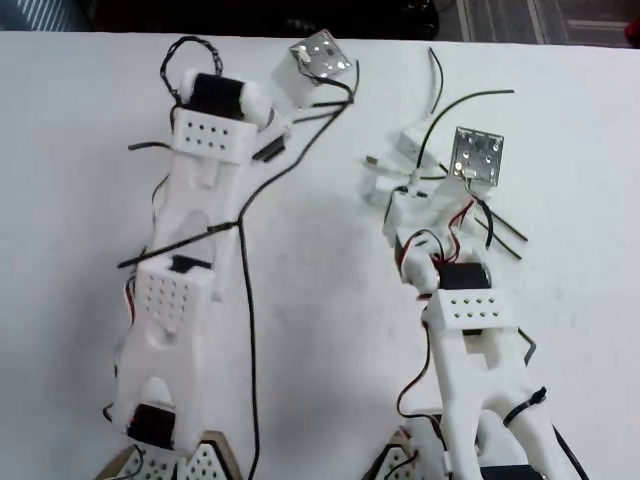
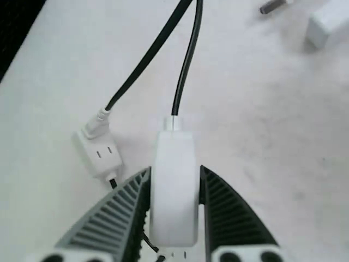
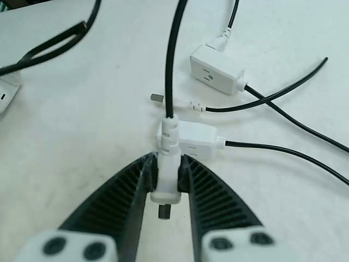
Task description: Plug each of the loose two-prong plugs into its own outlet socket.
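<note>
**Right arm** (image 1: 480,350): reaches forward from the near edge of the white table (image 1: 320,330), with the wrist low over the surface.

- **Grip:** In the right wrist view, the right gripper (image 3: 167,159) has its ribbed jaws drawn narrow onto the sides of a white plug (image 3: 165,183). A dark prong juts from the plug's near end, and its black cord (image 3: 173,54) leads away.
- **Just behind the plug:** A socket block (image 3: 191,139) lies flat on the table. Whether it touches the plug cannot be told.
- **Farther on:** A loose plug (image 3: 158,98) shows one metal prong. Beyond it lies a far socket (image 3: 215,68) with its two slots visible.

**Left arm** (image 1: 190,270): stretched farther up the table than the right arm.

- **Grip:** In the left wrist view, the left gripper (image 2: 174,173) is clamped snugly on a white cord end (image 2: 173,185), one jaw pressed to each flank. Its face is hidden, so it could be either a plug or a socket.
- **Beside it, not touching:** A slotted socket (image 2: 98,153) rests on the table with both slots showing.
- **Far corner:** Another white block (image 2: 327,27) lies there.

**High view:** shows the two arms side by side and well apart, with black cords crossing the table between and beyond them. The wrist views give each grip and the slot faces.
</note>
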You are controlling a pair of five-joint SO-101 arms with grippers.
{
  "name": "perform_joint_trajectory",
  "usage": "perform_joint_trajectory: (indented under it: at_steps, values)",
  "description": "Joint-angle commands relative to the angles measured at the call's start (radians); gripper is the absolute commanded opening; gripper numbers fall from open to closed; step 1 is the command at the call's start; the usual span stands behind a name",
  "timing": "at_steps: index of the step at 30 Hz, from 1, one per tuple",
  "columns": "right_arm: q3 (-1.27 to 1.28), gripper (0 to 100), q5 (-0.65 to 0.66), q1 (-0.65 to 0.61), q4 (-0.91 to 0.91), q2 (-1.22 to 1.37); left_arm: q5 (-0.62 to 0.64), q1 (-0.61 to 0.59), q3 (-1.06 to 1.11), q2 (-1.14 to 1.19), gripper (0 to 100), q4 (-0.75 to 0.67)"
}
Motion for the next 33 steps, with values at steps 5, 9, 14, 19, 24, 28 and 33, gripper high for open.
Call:
perform_joint_trajectory:
  at_steps: [5, 9, 14, 19, 24, 28, 33]
  values:
    - [-0.006, 1.8, 0.000, 0.005, -0.022, -0.002, 0.008, 0.070, 0.624, -0.584, 4, -0.003]
    - [-0.006, 1.8, 0.000, 0.005, -0.022, -0.001, 0.008, 0.091, 0.919, -0.845, 4, -0.032]
    - [-0.005, 1.8, 0.000, 0.007, -0.022, -0.001, 0.040, 0.091, 1.356, -1.121, 4, -0.161]
    - [0.002, 1.8, 0.000, 0.005, -0.022, -0.001, 0.091, 0.091, 1.768, -1.372, 4, -0.345]
    - [0.005, 1.8, 0.000, 0.004, -0.022, -0.001, 0.124, 0.093, 2.067, -1.575, 4, -0.508]
    - [0.005, 1.8, 0.000, 0.004, -0.022, -0.001, 0.129, 0.159, 2.217, -1.626, 4, -0.575]
    - [0.005, 1.8, 0.000, 0.004, -0.022, -0.001, 0.210, 0.257, 2.344, -1.624, 5, -0.672]
